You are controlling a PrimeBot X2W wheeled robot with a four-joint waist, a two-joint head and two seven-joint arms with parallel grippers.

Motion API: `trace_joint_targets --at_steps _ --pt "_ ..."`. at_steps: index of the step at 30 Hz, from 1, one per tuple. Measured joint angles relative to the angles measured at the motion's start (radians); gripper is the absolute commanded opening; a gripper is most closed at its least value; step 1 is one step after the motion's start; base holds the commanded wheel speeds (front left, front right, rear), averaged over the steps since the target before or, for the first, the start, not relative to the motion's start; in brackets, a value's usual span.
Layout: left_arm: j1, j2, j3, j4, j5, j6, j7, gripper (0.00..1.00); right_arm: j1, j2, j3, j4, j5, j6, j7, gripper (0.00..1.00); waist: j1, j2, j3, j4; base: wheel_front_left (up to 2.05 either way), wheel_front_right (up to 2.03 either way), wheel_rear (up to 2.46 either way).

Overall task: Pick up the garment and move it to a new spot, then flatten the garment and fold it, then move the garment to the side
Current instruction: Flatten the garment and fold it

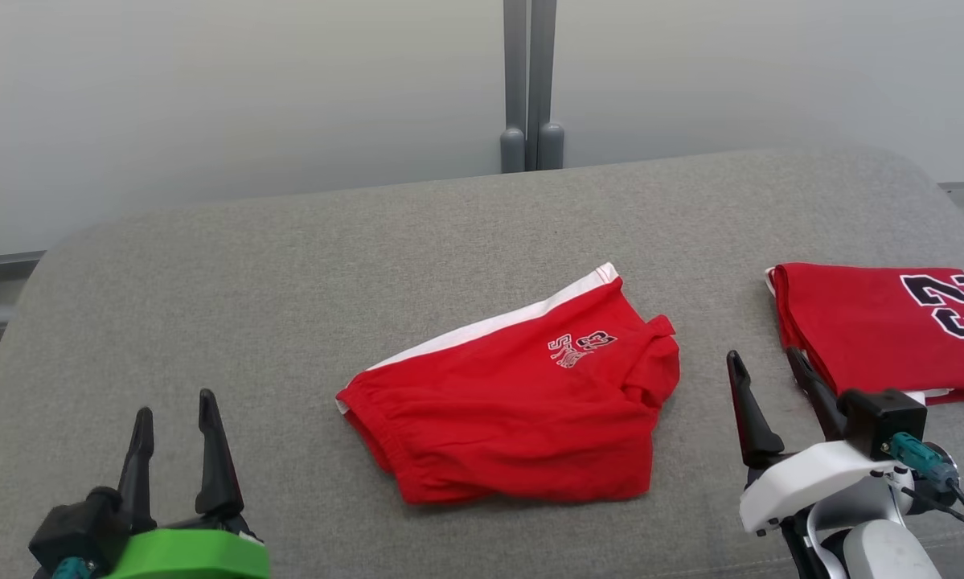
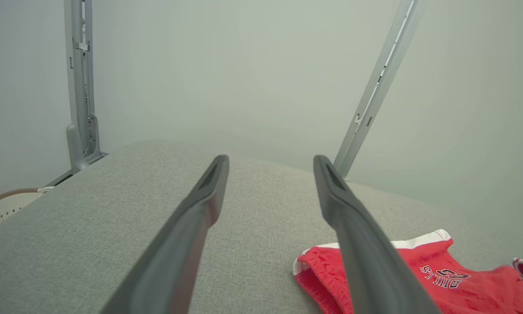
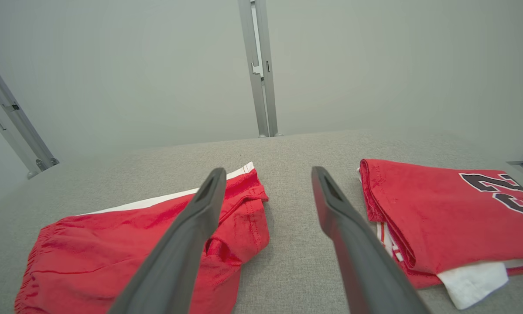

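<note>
Red shorts (image 1: 522, 410) at the centre of the grey padded table (image 1: 208, 322), ungrasped; pick-up judged not yet begun.
The shorts lie doubled over and rumpled, white side stripe toward the far edge, one leg hem turned back at the right. A folded red jersey (image 1: 867, 330) sits well apart at the right. The right gripper (image 1: 765, 355) hovers between the two garments, jaws released and empty, fingers pointing away from the robot. The left gripper (image 1: 175, 404) hovers low at the near left, likewise released. The next move calls for a descent onto an edge of the shorts and a firm pinch of the cloth.
</note>
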Motion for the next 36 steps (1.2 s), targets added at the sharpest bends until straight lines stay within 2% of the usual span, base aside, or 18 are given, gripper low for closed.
trace_joint_targets --at_steps 7,13,23,36 --pt "0.079 -0.017 -0.015 0.008 0.147 -0.085 0.0 1.0 -0.013 -0.001 0.032 0.059 -0.025 0.0 -0.025 1.0 0.0 0.0 -0.014 0.03 0.0 0.0 0.0" --pt "0.107 -0.017 -0.028 0.012 0.197 -0.132 0.0 1.0 -0.012 0.001 0.056 0.079 -0.047 0.0 -0.025 1.0 0.0 0.0 -0.02 0.051 0.0 0.0 0.0" --pt "0.122 -0.01 -0.025 0.093 0.23 -0.159 0.0 1.0 0.024 0.0 0.04 0.103 -0.067 0.0 -0.035 1.0 0.0 0.0 -0.033 0.064 0.0 0.0 0.0" --pt "0.116 -0.021 -0.016 0.115 0.222 -0.175 0.0 1.0 0.03 0.0 0.039 0.085 -0.059 0.0 -0.034 1.0 0.0 0.0 -0.022 0.063 0.0 0.0 0.0"
